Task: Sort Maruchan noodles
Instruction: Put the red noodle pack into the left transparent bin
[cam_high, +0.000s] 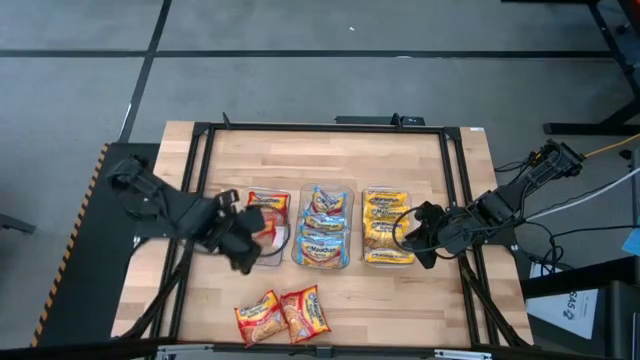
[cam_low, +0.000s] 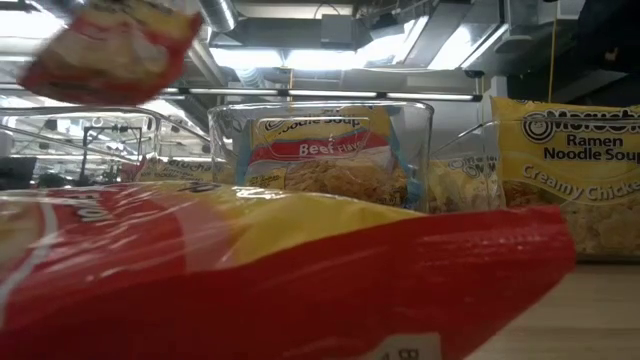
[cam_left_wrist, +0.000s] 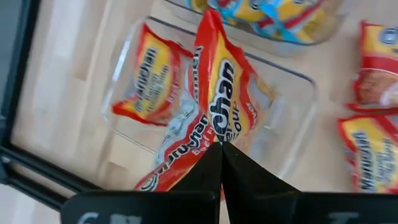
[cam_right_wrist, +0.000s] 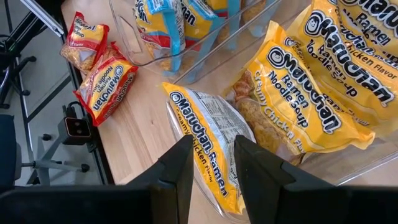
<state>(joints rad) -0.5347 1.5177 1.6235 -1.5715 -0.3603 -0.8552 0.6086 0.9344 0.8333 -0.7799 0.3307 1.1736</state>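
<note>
the left gripper (cam_left_wrist: 221, 147) has its two fingers pressed together on the edge of a red-orange packet (cam_left_wrist: 225, 93), which hangs tilted just over the left tub (cam_left_wrist: 298, 124), the clear tub nearest that arm. inside that tub lies one more red-orange packet (cam_left_wrist: 149, 78), flat toward the far wall. the middle tub (cam_high: 322, 228), just beside the left tub, holds a stack of blue-trimmed packets (cam_high: 325, 212); from table height one of them stands upright against the clear wall, reading beef flavor.

on the other side of the middle tub, the right tub (cam_high: 388, 228) is packed with yellow packets (cam_right_wrist: 348, 68), creamy chicken by the print. the right gripper (cam_right_wrist: 212, 158) sits at that tub's outer edge with its fingers apart around the rim of another yellow packet (cam_right_wrist: 208, 134), which lies tipped partly over the tub's corner; whether the pads actually pinch it i cannot tell.

in front of the left tub, near the table's (cam_high: 400, 295) front edge, two loose red-orange packets (cam_high: 282, 315) lie side by side, touching.

the left arm reaches in low from the table's left side, bent toward the left tub. the right arm stretches in from the right side, its wrist angled down at the right tub.
</note>
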